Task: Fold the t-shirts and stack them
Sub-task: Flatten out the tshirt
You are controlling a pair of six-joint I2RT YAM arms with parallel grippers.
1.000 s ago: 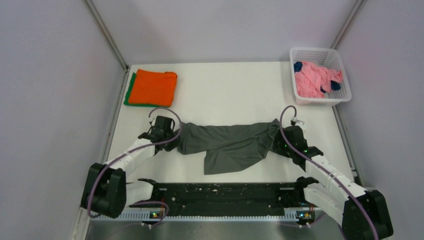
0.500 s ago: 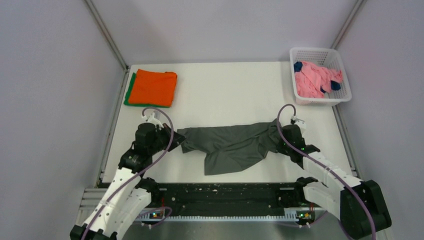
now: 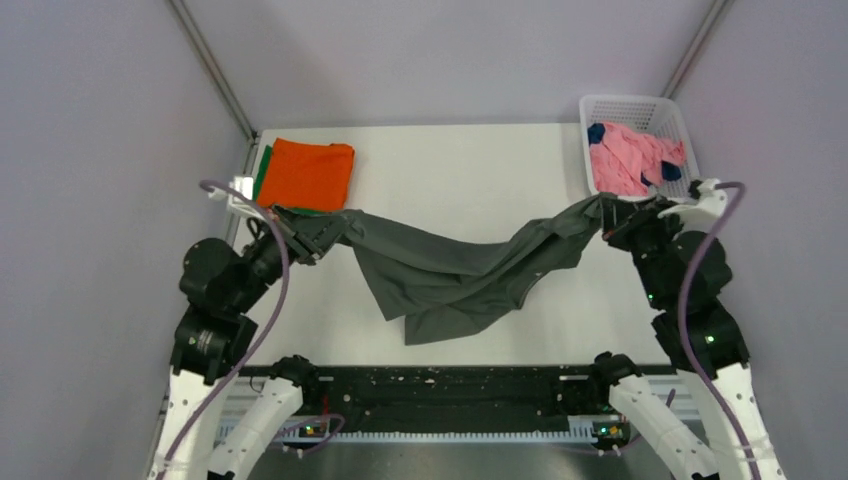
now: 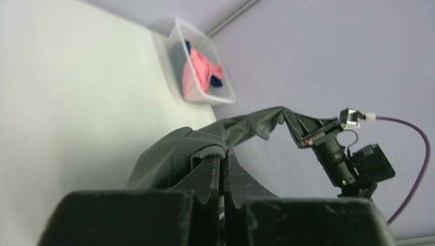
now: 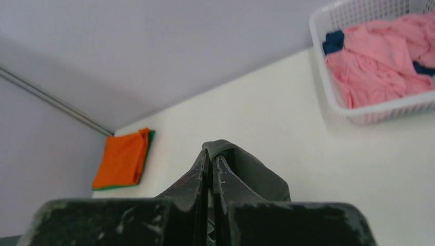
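A dark olive-grey t-shirt (image 3: 450,280) hangs stretched between both arms above the table, its middle sagging to the tabletop. My left gripper (image 3: 318,232) is shut on its left end; in the left wrist view the cloth (image 4: 177,154) bunches over my shut left gripper (image 4: 224,154). My right gripper (image 3: 612,212) is shut on the right end, with cloth (image 5: 256,174) draped past the tips of my right gripper (image 5: 211,154). A folded orange t-shirt (image 3: 306,175) lies on a folded green one (image 3: 259,178) at the back left. Pink (image 3: 628,160) and navy blue (image 3: 671,171) t-shirts fill the basket.
The white lattice basket (image 3: 600,105) stands at the table's back right corner, close to my right gripper. A black rail (image 3: 450,385) runs along the near edge between the arm bases. Grey walls enclose the table on three sides.
Both arms have risen and spread apart, lifting the olive-grey t-shirt's two ends off the table. The right gripper has closed on the cloth.
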